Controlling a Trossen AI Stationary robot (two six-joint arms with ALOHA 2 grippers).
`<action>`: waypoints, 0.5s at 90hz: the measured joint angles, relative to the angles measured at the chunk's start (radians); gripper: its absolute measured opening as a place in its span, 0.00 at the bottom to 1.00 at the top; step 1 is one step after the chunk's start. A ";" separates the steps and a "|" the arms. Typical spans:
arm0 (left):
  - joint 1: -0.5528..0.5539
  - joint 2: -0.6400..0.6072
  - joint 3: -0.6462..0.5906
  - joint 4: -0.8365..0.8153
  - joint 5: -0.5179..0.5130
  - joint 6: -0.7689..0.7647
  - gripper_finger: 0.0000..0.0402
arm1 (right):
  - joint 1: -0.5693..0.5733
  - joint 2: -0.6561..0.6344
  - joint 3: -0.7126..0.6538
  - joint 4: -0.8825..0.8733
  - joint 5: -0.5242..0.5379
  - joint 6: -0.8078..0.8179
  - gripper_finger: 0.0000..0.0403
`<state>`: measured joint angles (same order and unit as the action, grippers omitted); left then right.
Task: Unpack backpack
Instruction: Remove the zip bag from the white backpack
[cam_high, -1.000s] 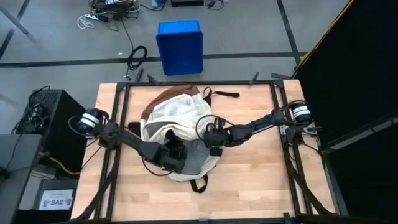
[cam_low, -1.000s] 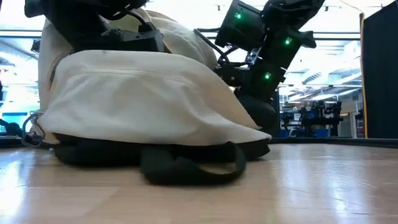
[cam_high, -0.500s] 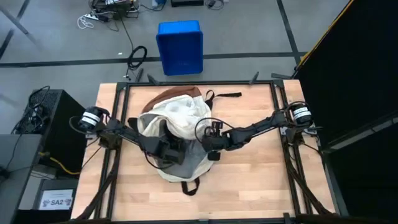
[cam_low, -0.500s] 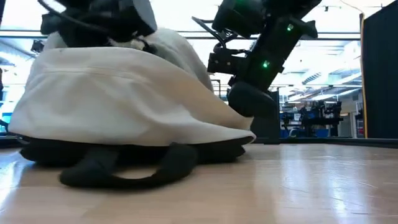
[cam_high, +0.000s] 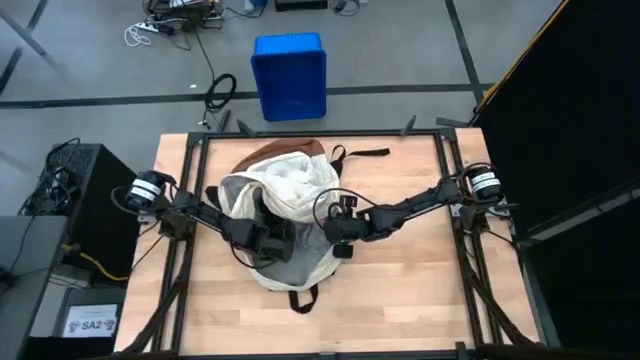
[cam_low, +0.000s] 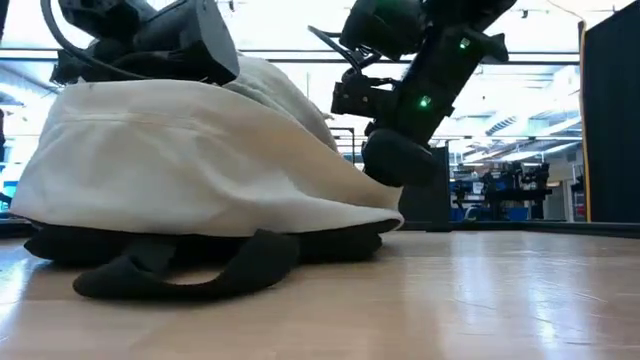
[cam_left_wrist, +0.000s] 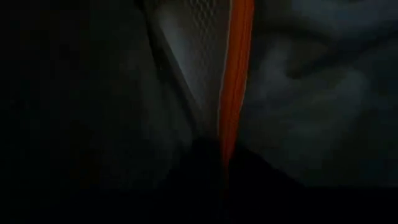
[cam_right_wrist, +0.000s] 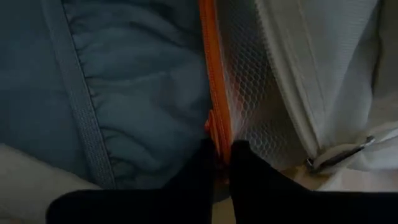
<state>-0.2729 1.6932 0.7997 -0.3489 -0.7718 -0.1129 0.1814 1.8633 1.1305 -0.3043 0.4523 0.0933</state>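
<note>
Both claws were at the backpack (cam_high: 285, 215) mid-tabletop (cam_high: 400, 290).
The right claw (cam_right_wrist: 222, 155) pinched the orange edge (cam_right_wrist: 214, 93) of a mesh pouch (cam_right_wrist: 249, 99); the left claw (cam_high: 272, 240) was inside the bag, grip unclear.

One backpack (cam_high: 285, 195) was counted on one wooden table (cam_high: 400, 290). Two dark arms were counted over it, each ending in one gripper: the left gripper (cam_high: 272, 238) and the right gripper (cam_high: 340, 232). One orange-edged mesh pouch (cam_right_wrist: 231, 93) was noted inside the bag, seen from both wrist views. On the floor beyond the table, one blue bin (cam_high: 289, 75) was recorded. One dark strap loop (cam_low: 190, 272) was seen lying at the bag's near end.
</note>
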 joint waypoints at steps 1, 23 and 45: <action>0.000 0.000 0.001 -0.003 -0.001 0.000 0.00 | 0.000 0.000 0.000 0.001 0.000 0.000 0.00; -0.042 -0.002 0.126 -0.170 -0.034 0.027 0.00 | 0.029 0.000 0.088 -0.052 -0.003 -0.020 0.00; -0.113 -0.040 0.325 -0.420 -0.107 0.034 0.00 | 0.086 -0.004 0.295 -0.228 0.090 -0.066 0.00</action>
<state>-0.3856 1.6537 1.1244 -0.7694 -0.8793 -0.0792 0.2676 1.8593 1.4254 -0.5328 0.5420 0.0270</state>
